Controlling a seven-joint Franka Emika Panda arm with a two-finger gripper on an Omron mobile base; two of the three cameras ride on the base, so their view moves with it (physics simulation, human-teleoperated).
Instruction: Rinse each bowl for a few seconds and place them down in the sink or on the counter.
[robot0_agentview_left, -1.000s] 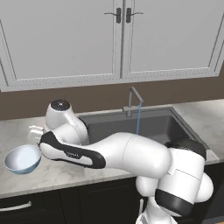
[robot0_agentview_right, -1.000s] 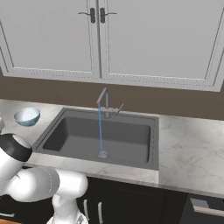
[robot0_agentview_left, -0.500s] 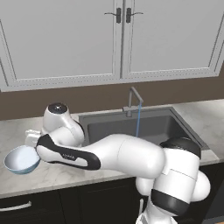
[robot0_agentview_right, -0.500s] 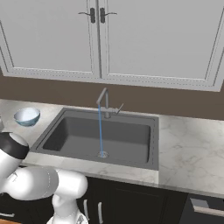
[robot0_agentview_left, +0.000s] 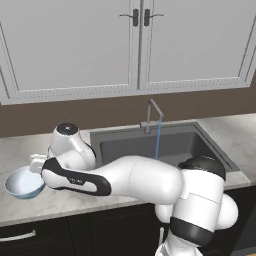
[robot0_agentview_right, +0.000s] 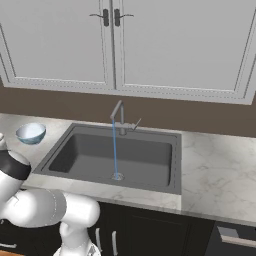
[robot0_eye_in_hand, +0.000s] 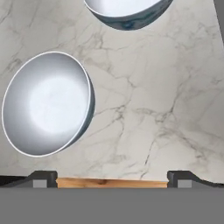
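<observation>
Evidently the first pickup is being approached: the gripper (robot0_eye_in_hand: 111, 177), jaws spread wide, hangs over two bowls (robot0_eye_in_hand: 47, 103) on the counter (robot0_eye_in_hand: 166, 109); centring over one is needed.

We see the sink (robot0_agentview_right: 120, 155) set into the desk (robot0_agentview_right: 215, 170), its faucet (robot0_agentview_right: 120, 117) standing at the back rim beneath the wall cabinets (robot0_agentview_right: 110, 45) and a stream of water (robot0_agentview_right: 114, 150) falling onto the drain (robot0_agentview_right: 117, 176) in the basin floor. Left of the sink, two bowls rest on the desk: in the hand view the larger bowl (robot0_eye_in_hand: 46, 103) lies at the left, the second bowl (robot0_eye_in_hand: 127, 11) apart from it at the top edge. The claw (robot0_eye_in_hand: 111, 177) hangs over bare desk between and below them, tips set wide. From the left base view, one bowl (robot0_agentview_left: 24, 183) sits near the desk's front edge, beside the arm's (robot0_agentview_left: 115, 175) wrist.
</observation>
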